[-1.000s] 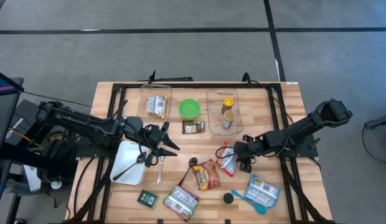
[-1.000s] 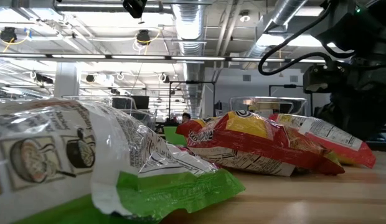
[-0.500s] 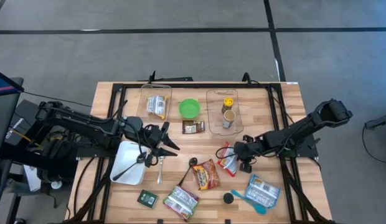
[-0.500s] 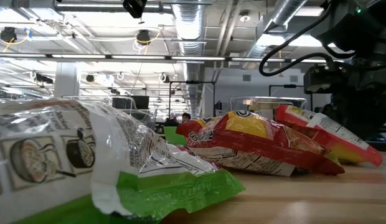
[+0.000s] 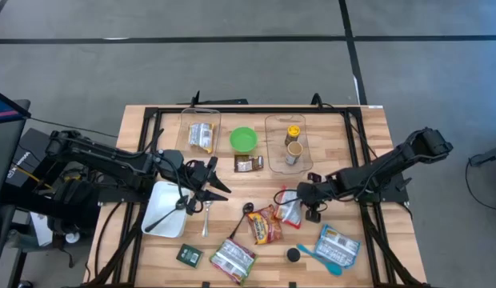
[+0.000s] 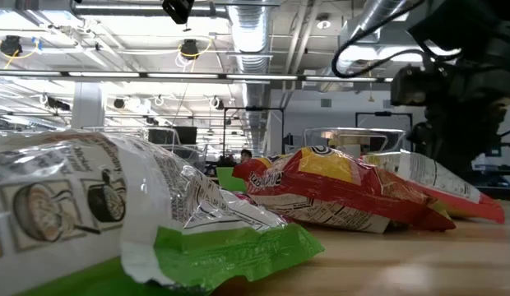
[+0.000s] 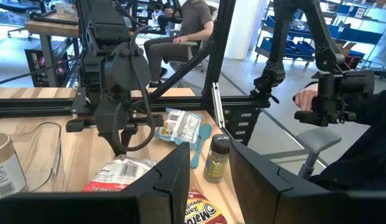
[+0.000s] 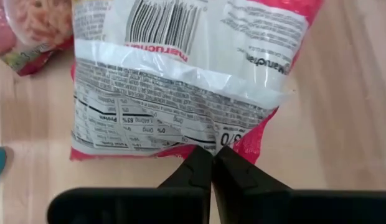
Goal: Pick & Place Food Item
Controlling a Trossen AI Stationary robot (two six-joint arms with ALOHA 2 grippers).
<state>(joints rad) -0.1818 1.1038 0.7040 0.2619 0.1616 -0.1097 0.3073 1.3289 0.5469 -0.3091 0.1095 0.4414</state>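
right tool point(image 8: 212, 163) — pinched shut on crinkly red-and-white noodle packet point(image 8: 180, 74) edge | wooden table point(image 8: 342, 112)

The right gripper point(image 5: 298, 194) has been closed on the edge of the red-and-white noodle packet point(image 5: 290, 210) since a second ago. The packet has been drawn slightly toward the tabletop's left edge, and now lies against the red snack bag point(image 5: 264, 226).
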